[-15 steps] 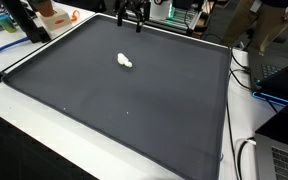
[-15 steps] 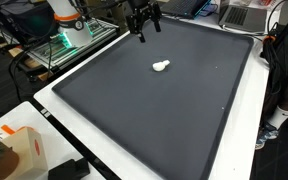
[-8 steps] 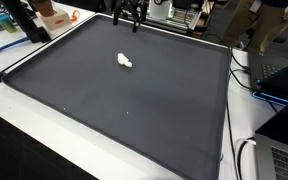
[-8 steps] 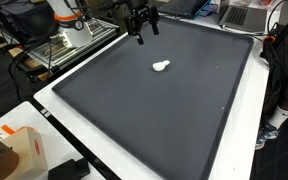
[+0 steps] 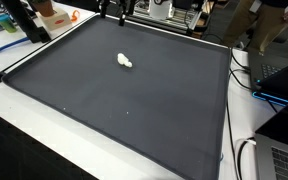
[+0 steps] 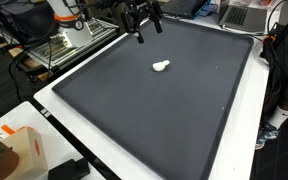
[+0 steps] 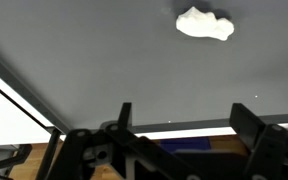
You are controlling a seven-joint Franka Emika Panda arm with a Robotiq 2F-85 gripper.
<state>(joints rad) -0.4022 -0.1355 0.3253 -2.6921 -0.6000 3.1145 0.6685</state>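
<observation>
All the way open, gripping nothing: hanging the hand (image 6: 147,32) in the air above the far edge of the dark mat (image 6: 154,120) covering the worktop (image 5: 24,108). Showing the small white lump (image 6: 161,67) lying loose on the mat, near the hand yet apart from it, touching neither finger. Probably standing that wide and high for clearance, and for framing the lump (image 7: 205,24) in the wrist view.

The mat (image 6: 164,110) looks like smooth, matt dark-grey cloth. The white lump (image 7: 205,24) lying on it looks soft, crumpled and matt.
</observation>
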